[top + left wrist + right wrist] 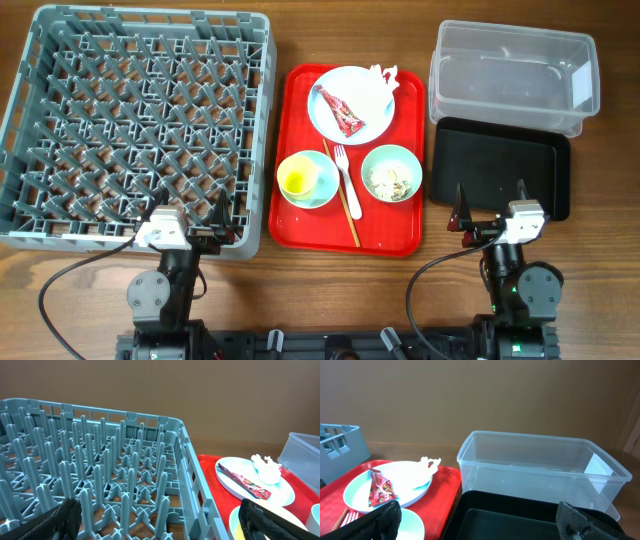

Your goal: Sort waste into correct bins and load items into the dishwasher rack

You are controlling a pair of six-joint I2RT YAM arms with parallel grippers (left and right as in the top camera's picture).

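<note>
The left gripper and right gripper both have their jaws spread wide with nothing between them. Each arm is folded back low at the near table edge with its fingers pointing level toward the far side. The left gripper sits just left of the near left corner of the red serving tray, over the near right corner of the grey dishwasher rack, which stands left of that tray and holds nothing. The right gripper hangs right of the tray's near right corner, above the near edge of the black shallow tray. The clear plastic tub lies to the tray's right at the far side, touching the black tray. On the red tray's far part rests the pale blue plate, carrying the red snack wrapper and, at its right rim, the crumpled white napkin. On the tray's near left stands the yellow cup on the pale blue saucer. On the near right is the pale green bowl holding beige food scraps. Between them on the tray lie the white plastic fork and the wooden chopstick, side by side.
</note>
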